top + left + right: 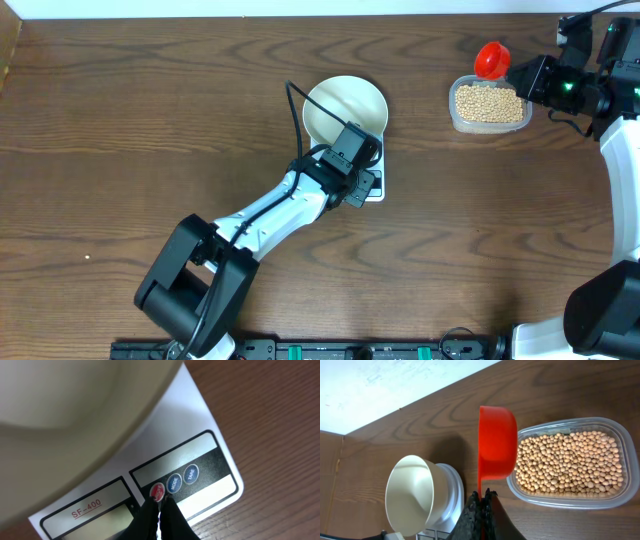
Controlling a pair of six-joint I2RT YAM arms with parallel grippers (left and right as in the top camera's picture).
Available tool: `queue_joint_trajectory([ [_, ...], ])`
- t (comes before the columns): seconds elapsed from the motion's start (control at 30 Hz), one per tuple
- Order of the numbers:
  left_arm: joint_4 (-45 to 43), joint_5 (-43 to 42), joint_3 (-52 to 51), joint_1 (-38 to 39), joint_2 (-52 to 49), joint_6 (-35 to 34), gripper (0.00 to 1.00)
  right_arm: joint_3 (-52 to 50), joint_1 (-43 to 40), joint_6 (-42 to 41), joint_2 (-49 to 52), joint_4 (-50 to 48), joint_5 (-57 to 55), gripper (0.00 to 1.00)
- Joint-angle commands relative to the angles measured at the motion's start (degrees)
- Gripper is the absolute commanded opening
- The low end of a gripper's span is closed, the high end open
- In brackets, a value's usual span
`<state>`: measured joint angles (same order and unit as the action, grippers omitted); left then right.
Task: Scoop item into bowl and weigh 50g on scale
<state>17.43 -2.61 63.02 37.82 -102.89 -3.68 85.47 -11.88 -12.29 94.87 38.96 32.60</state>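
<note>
Starting nearest the robot's base, the left gripper points down at the front panel of the scale. Its fingers are closed together with nothing between them, and the joined tips rest at the red button. Two blue buttons, marked MODE and TARE, sit just beside the red one in a short diagonal row. A label reading SF-400 is printed on the panel to the left of the buttons. The bowl stands upright on the scale platform, directly behind the panel; its rim overhangs the platform, and its glossy inside shows plain white. Scale and bowl stand near the middle of the wooden table. Well apart from them, at the far right of the table, a clear tub holds the beans, which cover its floor in a dense layer. The right gripper is clamped tight on the handle of a red scoop. The scoop's cup hangs at the tub's end nearest the bowl, overlapping the rim there. Whether the cup touches the rim or the beans cannot be told.
</note>
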Motion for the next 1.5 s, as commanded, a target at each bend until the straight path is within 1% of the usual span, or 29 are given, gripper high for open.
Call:
queue_joint_trajectory([
  [0.0,-0.2,1.0,-0.7,0.0,-1.0,2.6,0.07,1.1,-0.3,1.2,0.0,0.1,-0.2,0.01],
  [0.53,-2.4,1.7,-0.7,-0.2,-5.1,4.1,0.07,1.1,-0.3,1.2,0.0,0.1,-0.2,0.01],
  [0.83,-2.4,2.1,-0.5,-0.2,-4.8,4.1,0.07,1.1,-0.3,1.2,0.0,0.1,-0.2,0.01],
  [1.13,-3.3,2.3,-0.4,-0.2,-0.4,4.1,0.07,1.1,-0.3,1.2,0.0,0.2,-0.2,0.01],
  [1.47,-3.2,2.3,-0.7,-0.2,-2.7,4.1,0.07,1.1,-0.3,1.7,0.0,0.5,-0.2,0.01],
])
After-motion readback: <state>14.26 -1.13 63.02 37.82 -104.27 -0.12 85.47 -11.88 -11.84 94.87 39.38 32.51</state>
